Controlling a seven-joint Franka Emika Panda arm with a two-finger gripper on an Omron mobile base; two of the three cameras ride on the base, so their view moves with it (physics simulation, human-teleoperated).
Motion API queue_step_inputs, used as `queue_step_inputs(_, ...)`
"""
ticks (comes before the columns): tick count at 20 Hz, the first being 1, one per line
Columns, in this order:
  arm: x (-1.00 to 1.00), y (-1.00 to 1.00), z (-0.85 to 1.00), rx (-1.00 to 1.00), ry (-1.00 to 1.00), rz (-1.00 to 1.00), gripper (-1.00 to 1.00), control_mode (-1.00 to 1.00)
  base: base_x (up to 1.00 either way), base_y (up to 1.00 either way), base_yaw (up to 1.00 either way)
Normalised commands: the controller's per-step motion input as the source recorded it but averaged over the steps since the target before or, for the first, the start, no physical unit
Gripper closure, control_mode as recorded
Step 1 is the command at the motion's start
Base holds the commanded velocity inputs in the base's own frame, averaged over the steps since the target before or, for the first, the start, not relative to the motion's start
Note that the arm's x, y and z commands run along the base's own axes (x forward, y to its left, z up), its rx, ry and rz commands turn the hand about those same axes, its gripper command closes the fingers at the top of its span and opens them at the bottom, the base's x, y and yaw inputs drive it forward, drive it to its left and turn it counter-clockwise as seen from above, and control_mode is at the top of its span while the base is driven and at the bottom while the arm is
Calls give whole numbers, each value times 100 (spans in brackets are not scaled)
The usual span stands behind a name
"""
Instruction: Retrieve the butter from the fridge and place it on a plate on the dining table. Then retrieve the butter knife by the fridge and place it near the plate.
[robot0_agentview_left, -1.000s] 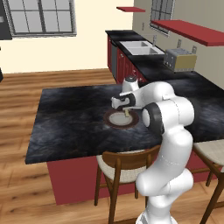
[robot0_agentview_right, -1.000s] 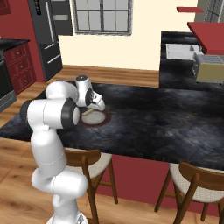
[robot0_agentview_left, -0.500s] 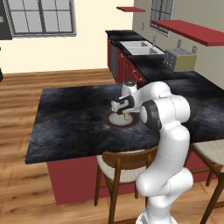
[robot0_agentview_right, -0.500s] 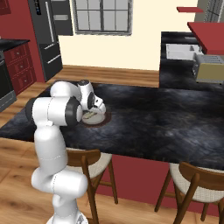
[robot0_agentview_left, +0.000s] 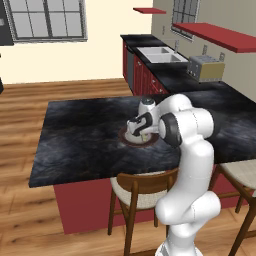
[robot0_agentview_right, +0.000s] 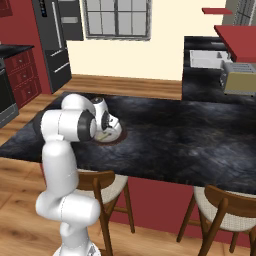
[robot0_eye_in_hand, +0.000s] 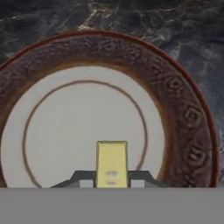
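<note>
The dining table is seen from behind the arm's left, facing forward and down, and again from behind its right. The plate is shared by both. It's viewed very close up from the hand camera.

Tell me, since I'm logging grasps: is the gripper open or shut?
Shut on the butter: in the hand view the yellow stick sits between the gripper's fingertips, above the plate.
</note>
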Motion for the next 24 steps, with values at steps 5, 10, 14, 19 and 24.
queue_step_inputs(5, 16, 0, -8, -1, -2, 0, 100, -100, 0, 0, 0)
queue_step_inputs(10, 27, 0, 0, 0, 0, 0, 100, -100, 0, 0, 0)
queue_step_inputs(14, 28, 0, 0, 0, 0, 0, 100, -100, 0, 0, 0)
queue_step_inputs(19, 24, 0, -8, 0, -1, 0, 100, -100, 0, 0, 0)
queue_step_inputs(24, 15, 0, -21, 0, 0, 0, 100, -100, 0, 0, 0)
